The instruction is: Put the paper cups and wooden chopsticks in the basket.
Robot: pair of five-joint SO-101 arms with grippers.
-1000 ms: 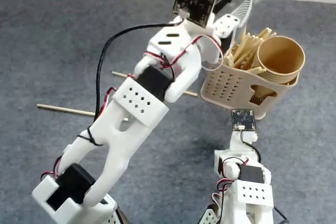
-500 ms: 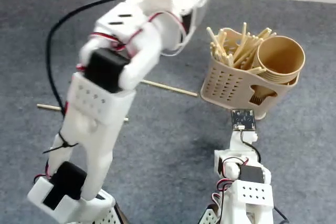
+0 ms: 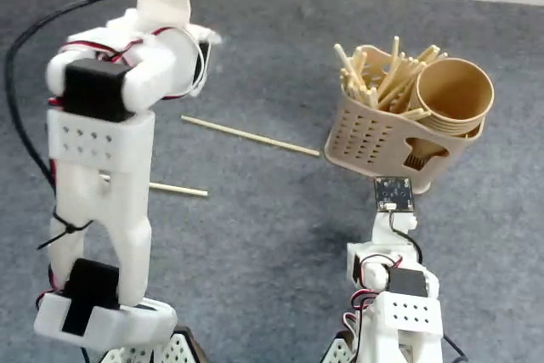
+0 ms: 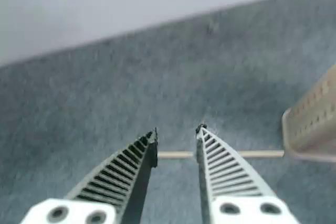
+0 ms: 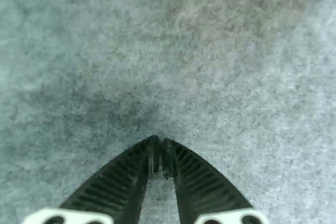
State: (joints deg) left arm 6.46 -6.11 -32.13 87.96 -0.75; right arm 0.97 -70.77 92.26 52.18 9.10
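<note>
In the high view, the basket (image 3: 382, 138) stood at the right of the grey surface (image 3: 272, 235). It held nested paper cups (image 3: 455, 91) and a bundle of chopsticks (image 3: 382, 78). A long chopstick (image 3: 251, 136) lay just left of it, and a second chopstick (image 3: 177, 189) lay farther left.

In the left wrist view, the left end effector (image 4: 177, 132) was narrowly parted and empty, with the long chopstick lying crosswise beyond its tips.

In the right wrist view, the right end effector (image 5: 159, 150) was closed on nothing, at the surface.
</note>
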